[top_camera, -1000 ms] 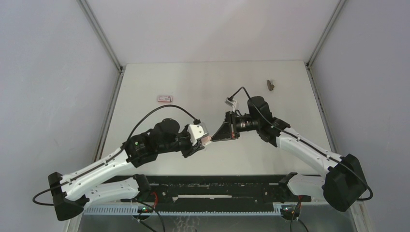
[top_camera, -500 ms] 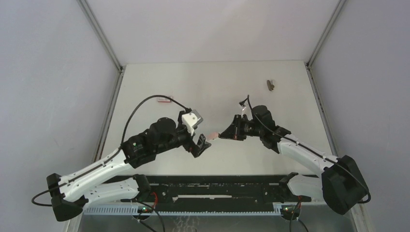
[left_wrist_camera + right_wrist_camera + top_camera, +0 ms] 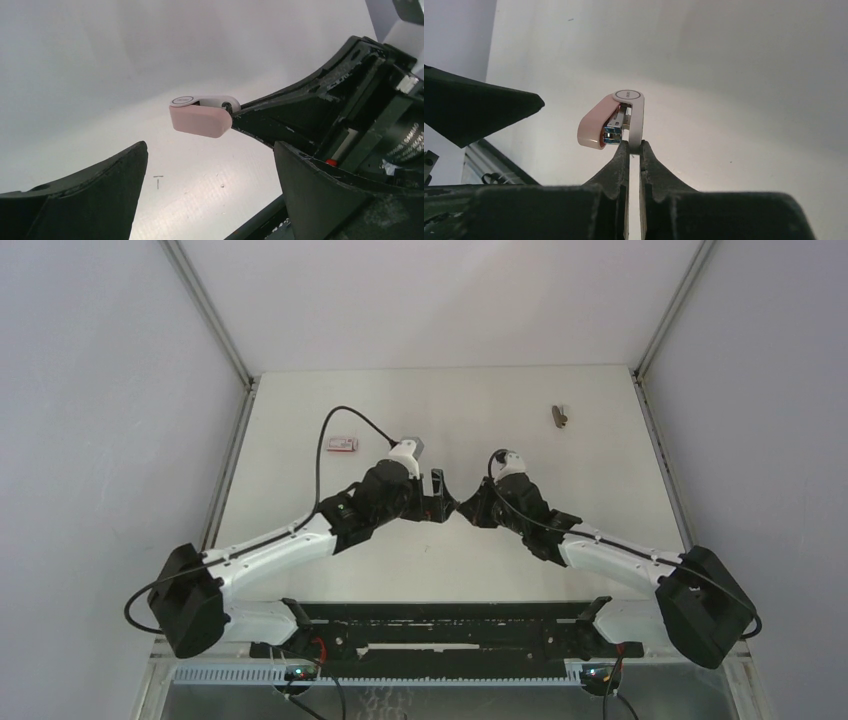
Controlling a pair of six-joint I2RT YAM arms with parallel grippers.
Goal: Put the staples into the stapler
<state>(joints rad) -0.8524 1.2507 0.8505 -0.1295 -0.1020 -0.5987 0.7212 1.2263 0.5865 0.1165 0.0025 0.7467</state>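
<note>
My right gripper (image 3: 634, 146) is shut on the white arm of the stapler (image 3: 611, 122), held up off the table. Its pink cover hangs swung apart from the white arm, with the metal channel showing between them. In the left wrist view the stapler (image 3: 200, 116) sticks out from the right gripper's fingers, above and beyond my left gripper (image 3: 210, 187), which is open and holds nothing. From above, the left gripper (image 3: 440, 500) and right gripper (image 3: 468, 506) meet tip to tip at the table's middle. The staples' white box with red print (image 3: 342, 444) lies at the far left.
A dark grey-brown tool (image 3: 560, 416) lies at the far right of the table. A tiny T-shaped metal bit (image 3: 158, 181) lies on the table (image 3: 450, 400) under the left gripper. The metal frame posts (image 3: 208, 310) run along both sides.
The left gripper has opened and let go of the stapler's pink end. Both grippers have moved away from the near edge toward the table's middle, the stapler staying in the right one.
</note>
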